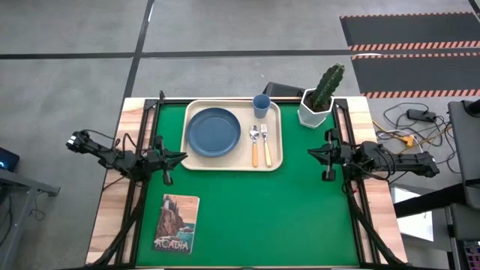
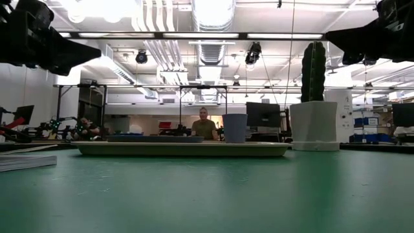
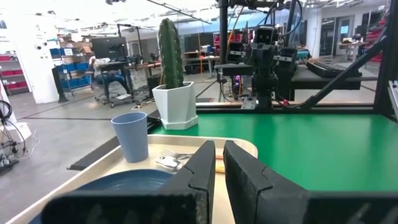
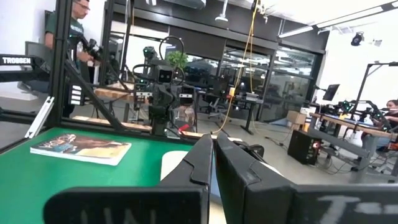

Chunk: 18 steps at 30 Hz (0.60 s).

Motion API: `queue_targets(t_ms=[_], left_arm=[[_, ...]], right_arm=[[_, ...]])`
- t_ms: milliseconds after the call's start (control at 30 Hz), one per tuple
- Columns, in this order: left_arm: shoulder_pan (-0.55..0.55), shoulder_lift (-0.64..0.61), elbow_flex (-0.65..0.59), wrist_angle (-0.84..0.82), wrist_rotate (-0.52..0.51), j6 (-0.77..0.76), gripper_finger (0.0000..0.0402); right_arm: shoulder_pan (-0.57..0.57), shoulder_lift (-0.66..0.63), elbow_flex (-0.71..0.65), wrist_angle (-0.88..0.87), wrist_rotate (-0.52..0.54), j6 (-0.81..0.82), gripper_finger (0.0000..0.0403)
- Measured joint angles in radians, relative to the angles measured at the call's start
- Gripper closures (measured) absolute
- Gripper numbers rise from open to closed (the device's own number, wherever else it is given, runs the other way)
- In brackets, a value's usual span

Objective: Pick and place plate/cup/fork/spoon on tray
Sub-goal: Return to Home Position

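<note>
The cream tray [image 1: 276, 161] lies on the green mat at the far middle. On it rest the dark blue plate [image 1: 214, 133], the light-blue cup [image 1: 261, 106] upright at its far right corner, and the spoon [image 1: 254, 144] and fork [image 1: 265, 144] side by side right of the plate. In the left wrist view the plate [image 3: 118, 182], cup [image 3: 131, 136] and fork tines [image 3: 168, 155] show. My left gripper [image 1: 182, 157] is shut and empty at the tray's left edge. My right gripper [image 1: 310, 152] is shut and empty right of the tray.
A white hexagonal cactus pot [image 1: 315, 109] stands at the far right beside the tray. A book [image 1: 177, 223] lies at the near left of the mat. A person [image 2: 204, 124] sits in the room beyond the table.
</note>
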Motion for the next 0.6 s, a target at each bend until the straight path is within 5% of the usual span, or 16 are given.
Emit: queue_targets(t_ms=[600], left_arm=[[-0.001,0.008,0.000,0.000,0.002,0.000,0.0387]], right_arm=[[0.000,0.000,0.000,0.000,0.000,0.000,0.0394]])
